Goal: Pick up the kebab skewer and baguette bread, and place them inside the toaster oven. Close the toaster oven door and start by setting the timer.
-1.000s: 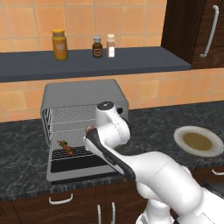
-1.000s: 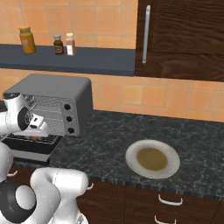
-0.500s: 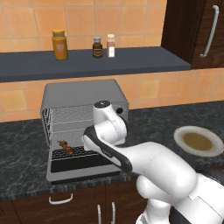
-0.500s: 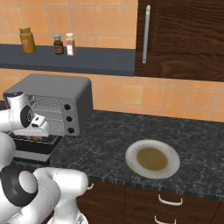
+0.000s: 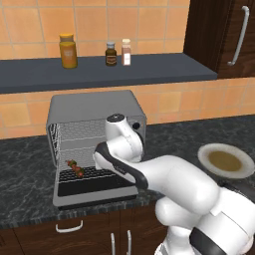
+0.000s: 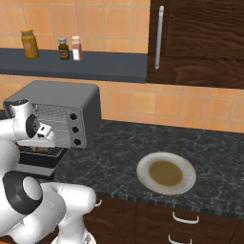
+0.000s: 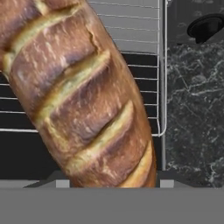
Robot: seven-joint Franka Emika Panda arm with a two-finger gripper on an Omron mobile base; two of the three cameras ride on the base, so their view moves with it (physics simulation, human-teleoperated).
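Baguette bread (image 7: 83,96) huge across the left and centre of the hand view, scored crust running from upper left down to the bottom edge — pinched in the gripper (image 6: 42,144), whose fingertips show at the bottom edge on either side of the loaf. Behind it, wire rack (image 7: 144,65) bars and, at far right, dark speckled counter (image 7: 192,118). In the left base view, toaster oven (image 5: 94,107) at centre left with the toaster oven door (image 5: 94,191) folded down flat in front, kebab skewer (image 5: 75,168) lying on the lower rack toward the left side of the cavity. Arm bent low just right of the skewer, over the open door. Plate (image 5: 226,162) at right edge; three jars (image 5: 68,51) on the shelf at top — well apart from the oven.
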